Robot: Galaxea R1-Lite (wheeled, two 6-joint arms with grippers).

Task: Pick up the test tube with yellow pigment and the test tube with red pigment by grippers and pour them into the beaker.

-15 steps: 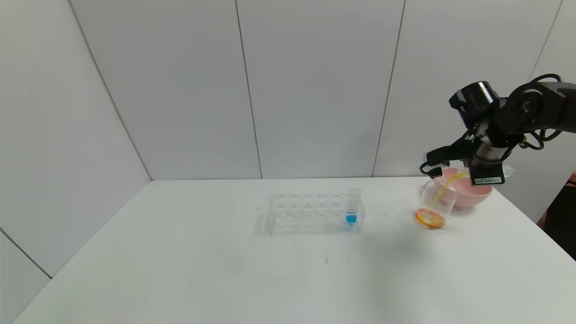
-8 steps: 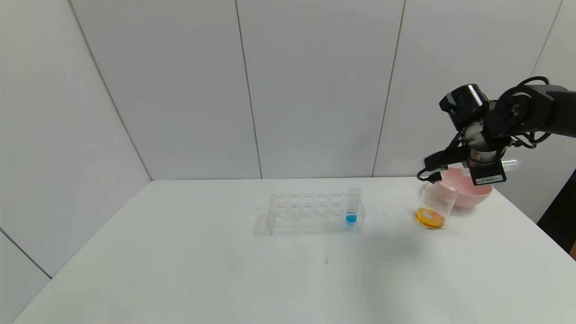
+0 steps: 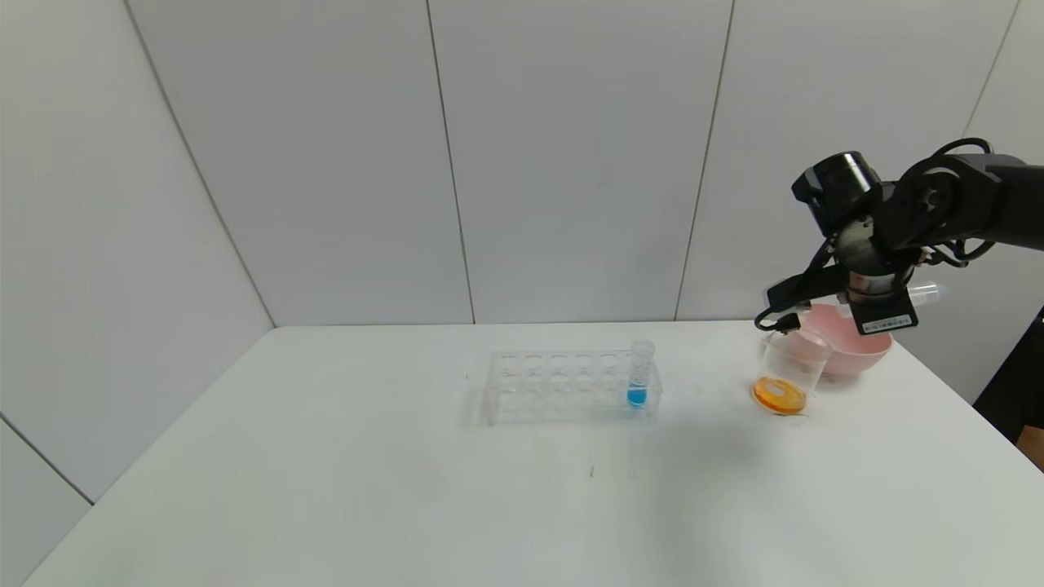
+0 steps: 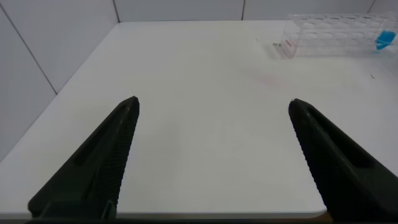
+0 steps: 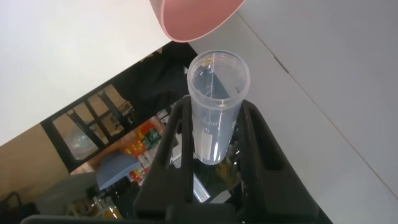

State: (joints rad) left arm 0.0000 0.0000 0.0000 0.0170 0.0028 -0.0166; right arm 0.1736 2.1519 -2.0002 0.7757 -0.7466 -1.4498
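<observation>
My right gripper (image 3: 885,303) is shut on a clear test tube (image 3: 926,293), held level above the pink bowl and just behind the beaker. In the right wrist view the tube (image 5: 214,106) sits between the gripper's (image 5: 217,124) fingers and looks empty, with a faint yellow trace at its rim. The beaker (image 3: 787,371) stands on the table at the right with orange liquid in its bottom. No tube with red liquid is in view. My left gripper (image 4: 214,102) is open and empty over the table's near left part.
A pink bowl (image 3: 852,352) stands right behind the beaker and also shows in the right wrist view (image 5: 193,15). A clear tube rack (image 3: 563,387) at mid-table holds a tube with blue liquid (image 3: 639,375); the rack also shows in the left wrist view (image 4: 336,34).
A yellow stream ran from the held tube into the beaker one second ago and has stopped. My right gripper has risen a little with the tube. The beaker's liquid has settled to orange.
</observation>
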